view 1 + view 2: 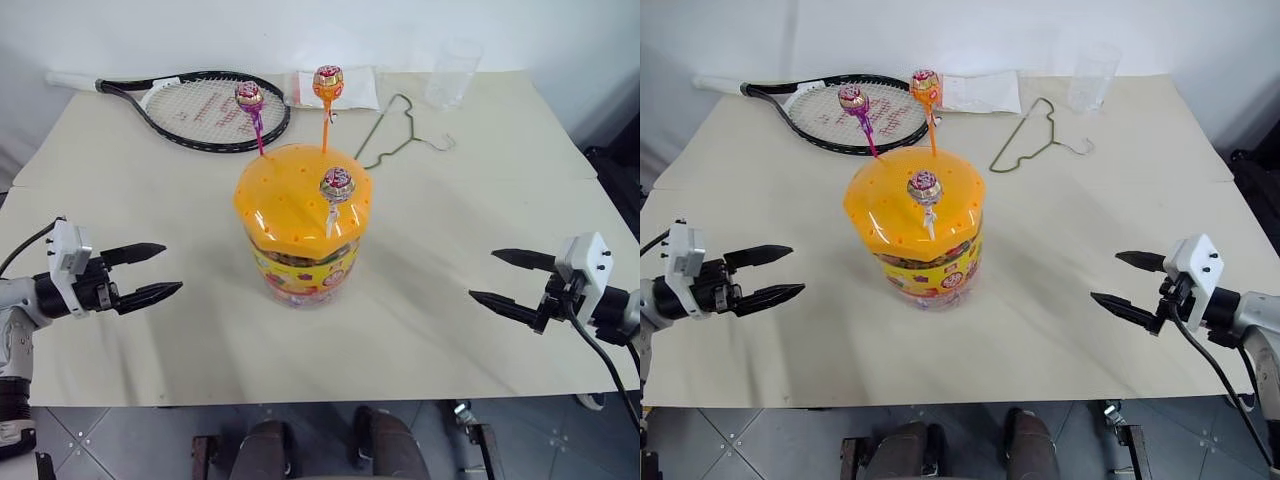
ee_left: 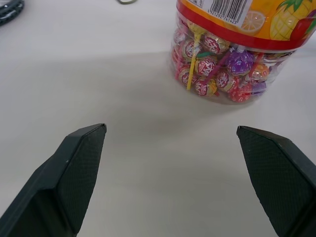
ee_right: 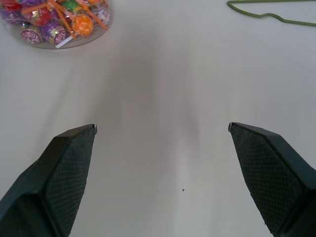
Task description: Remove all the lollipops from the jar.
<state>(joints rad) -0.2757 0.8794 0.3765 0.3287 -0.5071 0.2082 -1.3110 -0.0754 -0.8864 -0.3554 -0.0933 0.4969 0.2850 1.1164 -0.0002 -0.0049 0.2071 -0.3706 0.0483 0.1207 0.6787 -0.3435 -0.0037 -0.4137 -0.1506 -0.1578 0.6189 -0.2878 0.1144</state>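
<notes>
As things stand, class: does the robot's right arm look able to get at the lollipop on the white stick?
Probably yes. The right gripper is open and holds nothing, and bare table lies between it and the jar. The lollipop on the white stick stands up from the lid on the near side, nothing covering it.

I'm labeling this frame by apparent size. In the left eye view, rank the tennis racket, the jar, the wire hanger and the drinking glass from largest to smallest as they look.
1. Tennis racket
2. Jar, though it stands nearer the camera
3. Wire hanger
4. Drinking glass

Jar (image 2: 237, 49) beyond spread hand (image 2: 170, 148)
</notes>
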